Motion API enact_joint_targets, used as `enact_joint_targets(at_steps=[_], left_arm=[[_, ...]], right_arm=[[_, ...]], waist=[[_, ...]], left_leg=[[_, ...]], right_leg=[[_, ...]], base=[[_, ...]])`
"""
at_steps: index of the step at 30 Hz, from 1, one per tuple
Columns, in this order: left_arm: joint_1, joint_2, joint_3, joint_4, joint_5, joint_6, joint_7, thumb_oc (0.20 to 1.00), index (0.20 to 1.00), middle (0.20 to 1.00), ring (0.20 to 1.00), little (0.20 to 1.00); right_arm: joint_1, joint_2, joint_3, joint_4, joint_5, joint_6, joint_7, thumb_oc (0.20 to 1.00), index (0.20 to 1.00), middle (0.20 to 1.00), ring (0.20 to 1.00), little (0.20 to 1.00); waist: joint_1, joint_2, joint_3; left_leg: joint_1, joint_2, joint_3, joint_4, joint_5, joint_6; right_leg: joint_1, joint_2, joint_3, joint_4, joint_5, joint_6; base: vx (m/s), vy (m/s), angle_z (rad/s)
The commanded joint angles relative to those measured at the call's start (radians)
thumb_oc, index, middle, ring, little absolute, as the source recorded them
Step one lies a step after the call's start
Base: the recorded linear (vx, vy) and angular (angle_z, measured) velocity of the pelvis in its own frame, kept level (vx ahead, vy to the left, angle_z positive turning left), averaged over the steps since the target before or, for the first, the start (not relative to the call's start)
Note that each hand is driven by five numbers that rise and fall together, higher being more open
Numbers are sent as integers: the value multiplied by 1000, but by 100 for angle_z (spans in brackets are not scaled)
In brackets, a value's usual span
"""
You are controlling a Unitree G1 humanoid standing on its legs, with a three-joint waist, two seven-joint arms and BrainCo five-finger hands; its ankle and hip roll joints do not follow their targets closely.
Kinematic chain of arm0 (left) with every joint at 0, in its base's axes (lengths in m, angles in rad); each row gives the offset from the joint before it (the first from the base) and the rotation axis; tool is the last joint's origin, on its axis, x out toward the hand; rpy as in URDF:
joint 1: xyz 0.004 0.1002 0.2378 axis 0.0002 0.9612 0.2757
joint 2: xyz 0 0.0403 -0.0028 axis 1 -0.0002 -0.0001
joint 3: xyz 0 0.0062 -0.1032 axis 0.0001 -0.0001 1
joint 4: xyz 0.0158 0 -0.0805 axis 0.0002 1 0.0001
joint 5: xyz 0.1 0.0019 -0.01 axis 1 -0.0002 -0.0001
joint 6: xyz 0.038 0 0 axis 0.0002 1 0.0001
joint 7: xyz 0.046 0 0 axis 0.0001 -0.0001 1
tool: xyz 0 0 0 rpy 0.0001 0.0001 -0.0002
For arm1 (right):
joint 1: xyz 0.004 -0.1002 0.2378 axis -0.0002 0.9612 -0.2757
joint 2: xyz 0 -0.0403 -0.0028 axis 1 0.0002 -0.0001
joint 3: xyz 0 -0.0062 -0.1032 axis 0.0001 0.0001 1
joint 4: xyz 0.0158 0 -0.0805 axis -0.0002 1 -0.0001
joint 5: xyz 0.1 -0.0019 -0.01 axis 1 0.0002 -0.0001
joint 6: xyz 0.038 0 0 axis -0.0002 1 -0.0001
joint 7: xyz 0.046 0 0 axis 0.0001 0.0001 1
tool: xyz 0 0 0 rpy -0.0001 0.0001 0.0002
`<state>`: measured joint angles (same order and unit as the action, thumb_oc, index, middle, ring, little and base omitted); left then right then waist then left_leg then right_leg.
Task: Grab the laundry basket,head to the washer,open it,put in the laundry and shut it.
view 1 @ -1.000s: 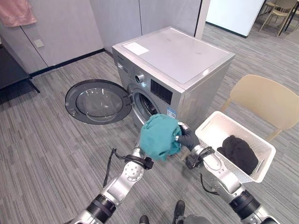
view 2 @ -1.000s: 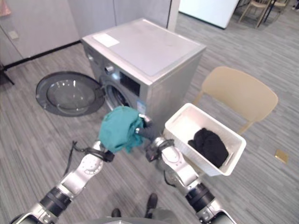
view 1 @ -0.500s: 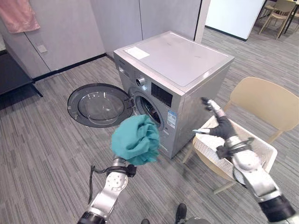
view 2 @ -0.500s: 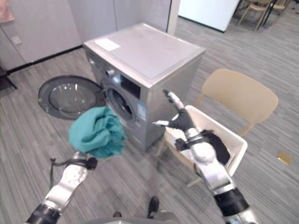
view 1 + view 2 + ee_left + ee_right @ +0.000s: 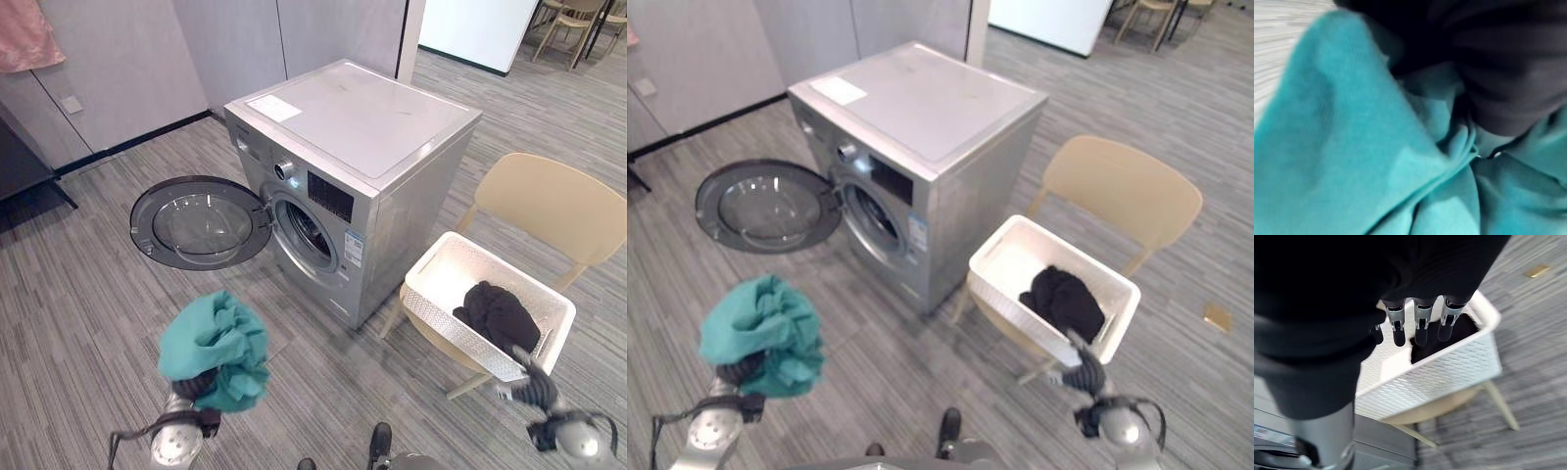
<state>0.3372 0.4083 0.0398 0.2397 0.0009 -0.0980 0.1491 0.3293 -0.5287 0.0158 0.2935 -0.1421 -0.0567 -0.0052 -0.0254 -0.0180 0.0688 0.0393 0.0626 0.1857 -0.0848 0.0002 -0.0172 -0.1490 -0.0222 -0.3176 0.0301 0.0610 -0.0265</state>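
- Left hand (image 5: 196, 384) sat low at the robot's left, buried under a bunched teal cloth (image 5: 216, 348). Fingers were hidden in the fabric, so I can't tell how they were set; the cloth was up off the floor on that hand.
- Left wrist view: teal folds (image 5: 1352, 161) right against the dark cover, nothing else readable.
- Right hand (image 5: 534, 387) was low at the robot's right, just near the front corner of the laundry basket (image 5: 443, 311), apparently not touching it.
- Right wrist view: fingers (image 5: 1420, 328) straight and relaxed, holding nothing, pointing over the basket rim (image 5: 1449, 369).
- The white basket sat on the seat of a beige chair (image 5: 549, 206), beside the washer's right side. A black garment (image 5: 500, 315) lay inside it.
- The washer (image 5: 362, 127) stood ahead, silver, with a paper sheet (image 5: 274, 107) on its top.
- The washer door (image 5: 201, 221) was swung fully open to the left; the drum opening (image 5: 306, 230) was exposed and looked dark inside.
- The teal cloth was well short of the opening, over the grey striped floor (image 5: 88, 294).
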Motion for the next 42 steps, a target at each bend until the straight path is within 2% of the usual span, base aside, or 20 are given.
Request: enact_joint_targets(at_steps=[1,5,8,13,17,20,21,22,24,26,29,32,34,35,36,37,38,39,40,42], left_arm=[[-20,38,83,-34,-57,-53,-11,200,200,200,200,200],[-44,36,85,-27,-72,-54,7,200,200,200,200,200],[-117,48,48,-28,-83,-58,30,200,200,200,200,200],[-188,53,-28,-48,-94,-67,29,200,200,200,200,200],[-193,67,-51,-57,-77,-63,15,200,200,200,200,200],[-214,101,-66,-67,-57,-57,7,200,200,200,200,200],[-226,109,-73,-64,-51,-57,10,200,200,200,200,200],[-247,122,-96,-59,-25,-57,12,200,200,200,200,200],[-249,118,-99,-57,-23,-59,13,200,200,200,200,200],[-251,116,-97,-57,-24,-56,16,200,200,200,200,200],[-272,97,-117,-49,-27,-51,9,200,200,200,200,200],[-290,79,-142,-38,-22,-58,12,200,200,200,200,200],[-281,75,-158,-49,-10,-64,2,200,200,200,200,200],[-279,70,-172,-54,-8,-66,-5,200,200,200,200,200],[-279,69,-172,-53,-8,-66,-5,200,200,200,200,200],[-276,68,-175,-57,-7,-66,-10,200,200,200,200,200],[-265,64,-178,-67,-18,-65,-19,200,200,200,200,200],[-265,64,-178,-67,-18,-65,-19,200,200,200,200,200],[-266,62,-177,-61,-23,-65,-16,200,200,200,200,200],[-271,60,-184,-56,-32,-61,-15,200,200,200,200,200]], right_arm=[[-101,34,41,74,-54,-48,-16,1000,1000,1000,1000,1000],[-152,51,61,157,-59,-43,-45,1000,1000,1000,1000,1000],[-201,65,70,215,-44,-38,-86,1000,1000,1000,1000,1000],[-224,82,96,266,-37,-14,-110,1000,1000,1000,1000,1000],[-263,110,129,300,-37,-3,-111,1000,1000,1000,1000,1000],[-281,121,152,289,-43,3,-107,1000,1000,1000,1000,1000],[-284,123,156,285,-41,3,-109,1000,1000,1000,1000,1000],[-281,129,164,262,-38,0,-106,1000,1000,1000,1000,1000],[-282,129,165,256,-37,0,-105,1000,1000,1000,1000,1000],[-286,129,164,246,-27,-3,-106,1000,1000,1000,1000,1000],[-273,127,158,246,-24,1,-108,1000,1000,1000,1000,1000],[-264,124,154,257,-27,0,-108,1000,1000,1000,1000,1000],[-230,122,148,254,-28,-3,-105,1000,1000,1000,1000,1000],[-232,114,146,264,-30,-9,-107,1000,1000,1000,1000,1000],[-232,114,146,265,-30,-9,-107,1000,1000,1000,1000,1000],[-235,111,144,271,-27,-12,-110,1000,1000,1000,1000,1000],[-241,106,140,271,-15,-17,-112,1000,1000,1000,1000,1000],[-241,106,140,271,-15,-17,-112,1000,1000,1000,1000,1000],[-247,104,138,276,-6,-18,-118,1000,1000,1000,1000,1000],[-261,98,138,271,7,-16,-121,1000,1000,1000,1000,1000]], waist=[[26,-59,38],[46,-64,80],[60,-66,114],[21,-52,97],[27,-54,95],[28,-55,118],[22,-51,125],[-13,-39,148],[-25,-34,155],[-42,-27,167],[-73,-32,173],[-95,-18,166],[-113,-14,149],[-131,-16,129],[-132,-15,128],[-136,-8,118],[-137,-10,109],[-137,-8,109],[-133,-10,110],[-114,-32,123]], left_leg=[[-6,-48,-33,8,-24,-7],[-62,-49,-42,78,-32,-5],[-173,-45,-23,181,-43,-20],[-160,15,200,224,-105,-12],[-178,3,197,259,-143,19],[-161,-27,173,258,-174,55],[-148,-37,162,248,-180,62],[-88,-56,120,214,-190,70],[-60,-63,112,198,-198,71],[-15,-64,103,168,-211,71],[71,-95,64,135,-247,66],[128,-92,38,114,-270,54],[163,-93,11,120,-285,41],[144,-72,17,173,-241,10],[142,-71,16,175,-242,9],[126,-41,25,227,-202,-20],[71,10,34,392,-101,-49],[69,13,33,397,-103,-51],[47,24,29,458,-56,-60],[-41,18,14,532,-59,-30]], right_leg=[[182,-36,98,-69,-94,131],[168,-49,83,-56,-96,127],[136,-81,12,-38,-102,124],[141,-124,-109,-27,-124,132],[164,-163,-124,46,-146,144],[96,-219,-77,245,-118,159],[61,-220,-49,305,-117,162],[-37,-159,53,399,-129,153],[-70,-145,78,398,-134,157],[-138,-129,69,347,-124,149],[-231,-106,34,204,-51,172],[-247,-96,1,138,-26,183],[-221,-82,40,127,-24,166],[-209,-72,54,130,-4,133],[-209,-72,53,129,-4,133],[-186,-60,49,114,-10,122],[-132,-25,60,96,-36,87],[-132,-23,59,94,-36,85],[-107,-7,64,84,-48,70],[-61,-7,97,69,-71,53]], base=[[0,0,0],[-72,-8,3],[-134,-17,36],[61,79,100],[198,234,67],[124,214,3],[250,251,59],[210,181,66],[196,93,45],[325,38,38],[358,-13,15],[341,-46,31],[444,-180,55],[315,-192,76],[287,-224,76],[357,-262,60],[355,-264,48],[339,-256,22],[176,-142,-19],[243,-153,-54]])
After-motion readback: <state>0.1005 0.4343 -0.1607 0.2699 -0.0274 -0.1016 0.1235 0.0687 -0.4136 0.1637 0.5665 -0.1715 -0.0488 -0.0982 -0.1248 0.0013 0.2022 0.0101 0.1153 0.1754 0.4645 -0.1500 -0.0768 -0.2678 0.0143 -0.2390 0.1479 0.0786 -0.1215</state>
